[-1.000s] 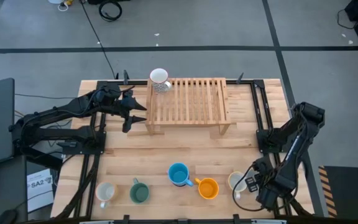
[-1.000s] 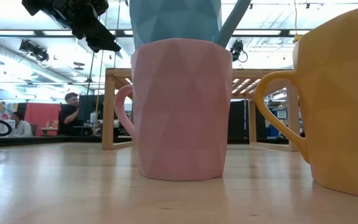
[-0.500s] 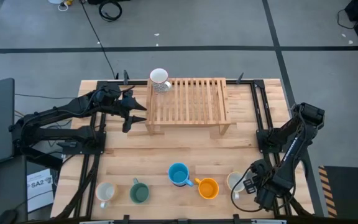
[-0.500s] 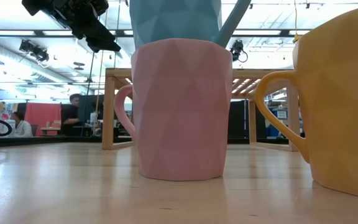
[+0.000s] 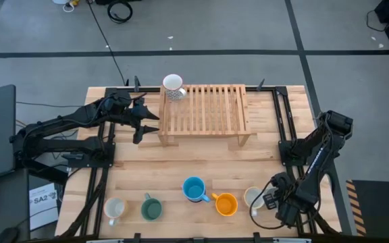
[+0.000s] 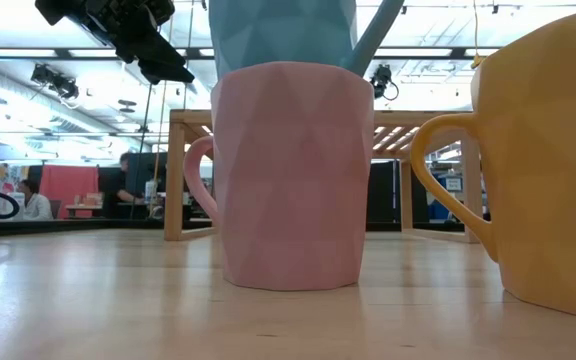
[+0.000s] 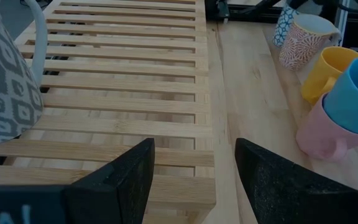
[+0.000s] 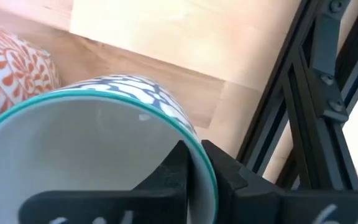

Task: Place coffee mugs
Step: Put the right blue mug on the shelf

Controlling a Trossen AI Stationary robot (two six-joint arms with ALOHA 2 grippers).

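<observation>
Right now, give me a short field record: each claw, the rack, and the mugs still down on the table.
right claw: shut on rim of white teal-rimmed, blue-patterned ceramic mug, front right of table
left claw: open, empty, at slatted wooden rack
on rack: grey-patterned white mug, back left corner
front row: cream mug, dark green mug, blue mug stacked in pink mug, orange mug

You have eight mugs in all, one of each: grey-patterned mug [image 5: 173, 84], cream mug [image 5: 115, 209], dark green mug [image 5: 151, 209], blue mug [image 5: 194, 189], pink mug [image 6: 288, 180], orange mug [image 5: 226, 204], orange-patterned mug [image 7: 303, 43], blue-patterned mug [image 8: 92, 143]. One slatted wooden rack [image 5: 208, 108]. One counter [image 5: 181, 162]. Two arms: left arm [image 5: 66, 125], right arm [image 5: 316, 155].
</observation>
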